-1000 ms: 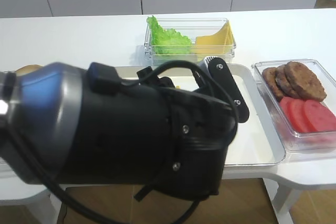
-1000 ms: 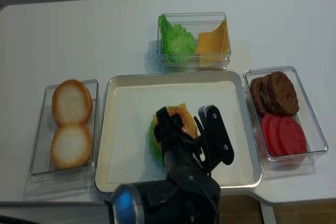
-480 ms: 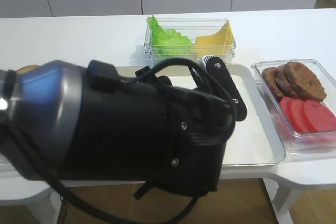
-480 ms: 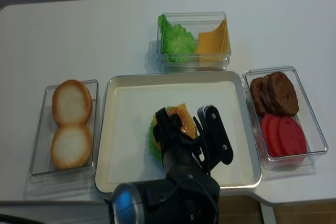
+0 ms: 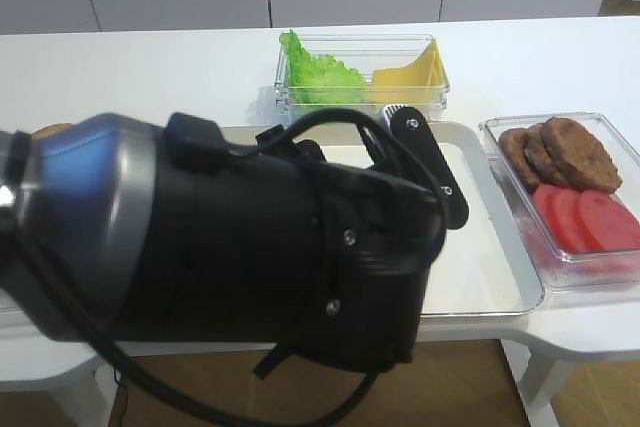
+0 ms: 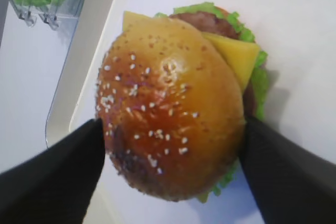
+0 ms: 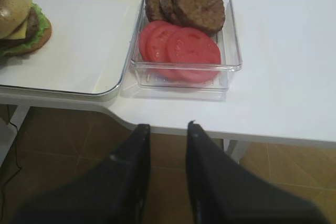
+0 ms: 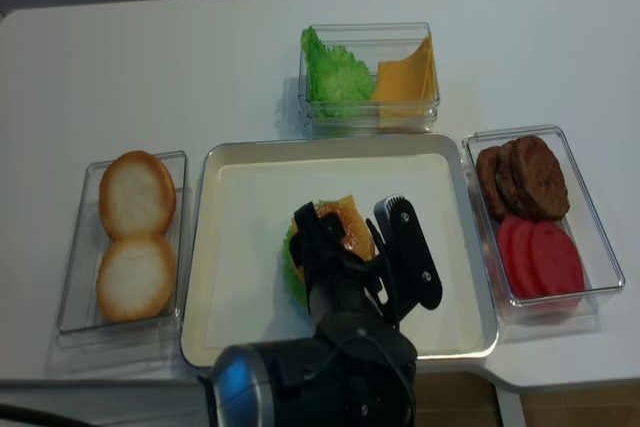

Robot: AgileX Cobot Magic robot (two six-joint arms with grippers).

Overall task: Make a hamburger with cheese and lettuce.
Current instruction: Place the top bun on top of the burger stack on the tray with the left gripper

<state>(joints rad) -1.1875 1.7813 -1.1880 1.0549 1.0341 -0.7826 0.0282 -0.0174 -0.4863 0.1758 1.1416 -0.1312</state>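
The hamburger (image 6: 170, 108) stands on the white tray (image 8: 240, 247), its sesame bun top on a yellow cheese (image 6: 233, 59) square, a brown patty and ruffled lettuce (image 6: 257, 77). My left gripper (image 6: 171, 123) reaches over it from the near side. It is open, with one black fingertip close to each side of the bun top. From the high view the left arm (image 5: 230, 257) hides most of the hamburger (image 8: 345, 222). My right gripper (image 7: 168, 126) is partly open and empty. It is held up just past the table's near edge, right of the hamburger (image 7: 21, 22).
A clear box of pale bun halves (image 8: 135, 237) sits left of the tray. A box of upright lettuce leaves and cheese slices (image 8: 370, 77) stands behind it. A box of patties and tomato slices (image 8: 535, 217) lies to the right, near the table's front edge.
The left gripper's fingers have spread slightly wider round the bun top and shifted a little lower. The hamburger has stayed in place.
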